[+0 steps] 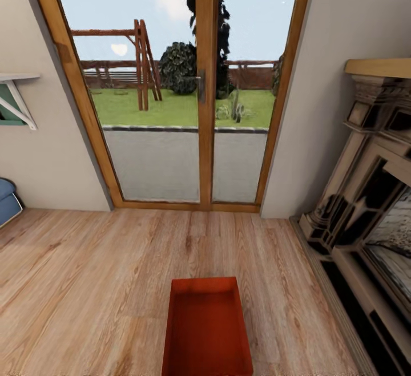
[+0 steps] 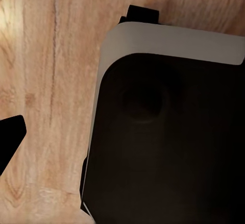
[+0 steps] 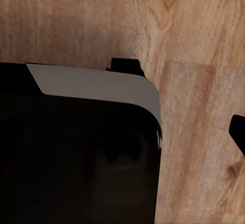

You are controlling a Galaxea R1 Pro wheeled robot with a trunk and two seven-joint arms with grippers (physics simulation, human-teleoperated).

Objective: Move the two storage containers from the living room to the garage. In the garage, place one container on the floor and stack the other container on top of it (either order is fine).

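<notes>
Smooth, perhaps plastic orange-red container (image 1: 206, 330) on matt wood-plank floor (image 1: 85, 284); door (image 1: 205, 85) glass in wood frame.

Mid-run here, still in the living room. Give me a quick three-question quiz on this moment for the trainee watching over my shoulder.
1. True or false: the storage container sits on grey concrete.
2. Multiple choice: what stands at the head view's right edge? A) a sofa B) a fireplace C) a workbench
3. Fill in: straight ahead, beyond the container, is a wood-framed glass ____ looking onto a lawn.

Key
1. False: it rests on the light wood plank floor.
2. B.
3. Door.
</notes>
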